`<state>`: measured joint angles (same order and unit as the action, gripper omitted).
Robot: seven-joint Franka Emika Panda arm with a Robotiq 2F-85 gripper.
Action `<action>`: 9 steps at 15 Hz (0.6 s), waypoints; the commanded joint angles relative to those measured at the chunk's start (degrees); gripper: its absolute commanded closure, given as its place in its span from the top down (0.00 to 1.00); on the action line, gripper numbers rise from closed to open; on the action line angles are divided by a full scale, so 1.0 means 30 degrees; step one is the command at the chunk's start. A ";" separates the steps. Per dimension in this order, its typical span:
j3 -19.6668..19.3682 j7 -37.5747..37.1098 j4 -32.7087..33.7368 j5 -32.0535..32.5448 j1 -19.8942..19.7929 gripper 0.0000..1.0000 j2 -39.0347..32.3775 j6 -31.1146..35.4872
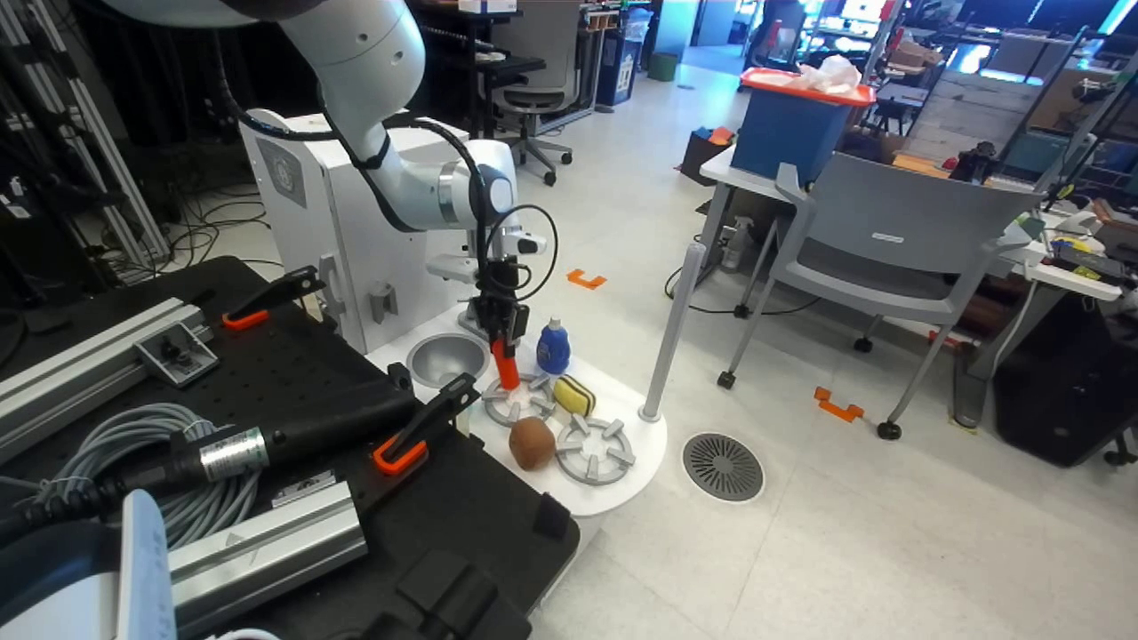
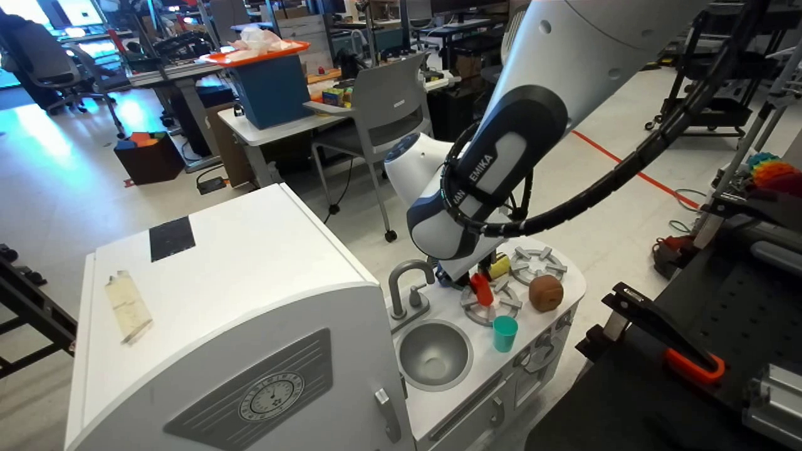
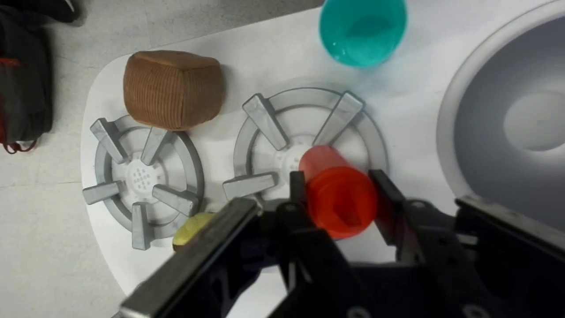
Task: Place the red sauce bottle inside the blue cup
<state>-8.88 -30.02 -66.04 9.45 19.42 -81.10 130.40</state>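
The red sauce bottle (image 1: 507, 369) is between the fingers of my gripper (image 1: 503, 331), over a grey burner ring (image 3: 379, 143). In the wrist view my gripper (image 3: 337, 187) has a finger against each side of the bottle (image 3: 342, 203). The bottle leans slightly in both exterior views; I cannot tell whether its base touches the burner. It also shows in an exterior view (image 2: 482, 290), where the arm hides most of the gripper. The blue cup (image 2: 504, 335), teal and upright, stands on the white counter between burner and sink. It is at the wrist view's top (image 3: 363, 33), its inside visible.
A brown rounded item (image 3: 174, 90) lies by the other burner ring (image 3: 143, 176). A yellow item (image 1: 574, 396) and a blue bottle (image 1: 553, 347) are near the gripper. The grey sink bowl (image 2: 435, 356), faucet (image 2: 398, 285) and a grey post (image 1: 673, 338) are on the counter.
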 commanded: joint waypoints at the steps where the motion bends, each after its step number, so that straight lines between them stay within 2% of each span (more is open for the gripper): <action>1: 0.0869 0.0582 -0.4258 -0.0070 0.0403 0.14 0.3415 0.0850; 6: 0.1585 0.0888 -0.8418 0.0088 0.0689 0.14 0.6620 0.1742; 9: 0.1716 0.1257 -0.9931 -0.0123 0.0722 0.14 0.7586 0.1988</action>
<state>-4.38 -27.99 -88.23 9.49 21.76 -63.50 134.47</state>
